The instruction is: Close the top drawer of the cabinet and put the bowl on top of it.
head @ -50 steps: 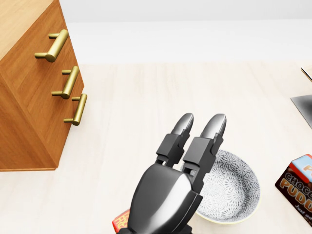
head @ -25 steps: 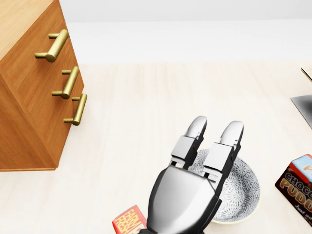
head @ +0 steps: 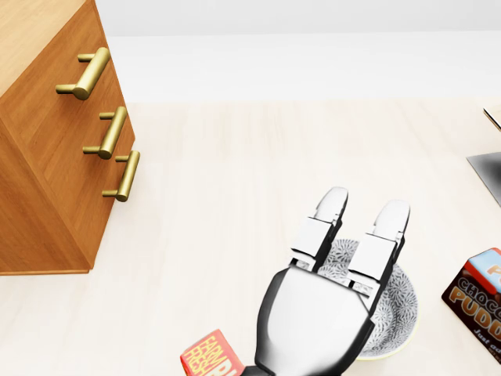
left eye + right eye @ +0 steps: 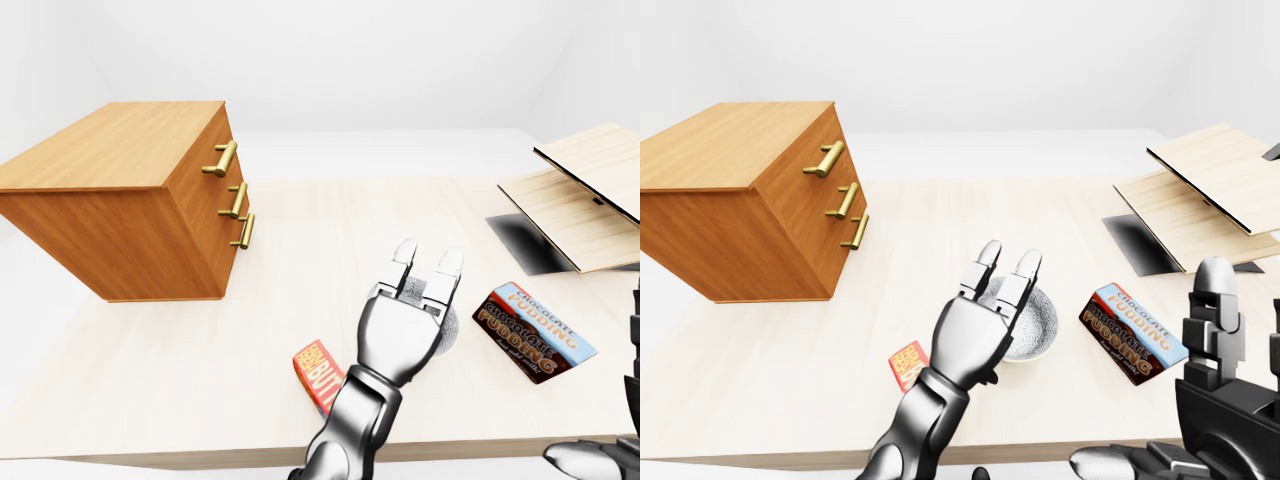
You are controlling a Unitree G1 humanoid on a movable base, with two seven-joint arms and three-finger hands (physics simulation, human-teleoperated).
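— Where's the bowl?
— The grey-patterned ceramic bowl (image 4: 1038, 325) sits near the table's bottom edge in the head view, and it is empty where I can see in. My left hand (image 3: 321, 309) hovers over it with its fingers straight and gripping nothing, placed, I judge, to take the rim.
— And the drawer?
— The brown wooden cabinet (image 4: 130, 200) stands at the table's left edge. All three drawer fronts look flush. My right hand (image 4: 1215, 380) hangs unclenched at the right-eye view's lower right.
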